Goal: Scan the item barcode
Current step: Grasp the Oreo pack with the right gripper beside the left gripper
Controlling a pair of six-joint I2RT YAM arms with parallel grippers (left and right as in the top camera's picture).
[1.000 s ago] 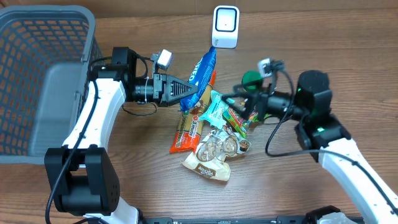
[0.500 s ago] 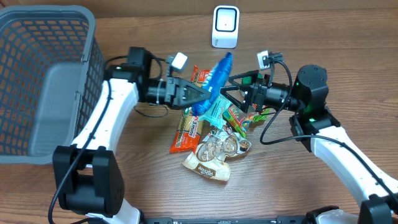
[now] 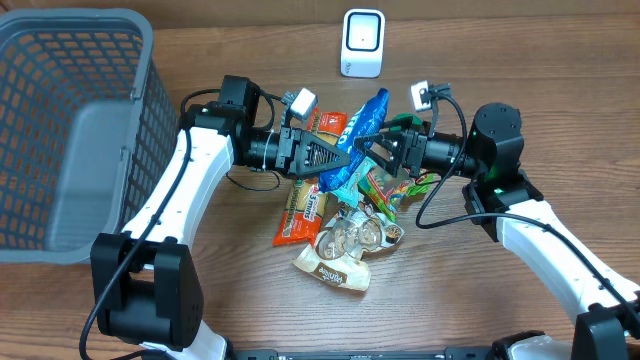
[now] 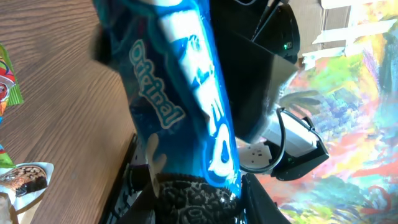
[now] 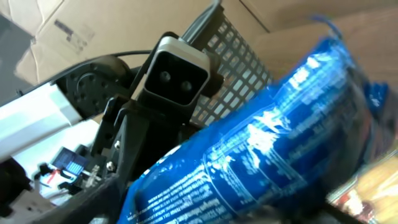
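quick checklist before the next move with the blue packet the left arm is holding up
1. Left pincer shut on the blue packet: ok
2. Right pincer closed on the packet: cannot tell
3. Packet lifted off the snack pile: ok
4. Barcode side found and facing the scanner: cannot tell
5. Packet at the scanner: not ok, it hangs apart from it, over the pile

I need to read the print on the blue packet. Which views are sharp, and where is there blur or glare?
Overhead: sharp, evenly lit, but the blue packet is too small to read. Left wrist: packet close, top edge smeared, the word Original legible. Right wrist: packet close, soft, streaked with glare; fine print unreadable.
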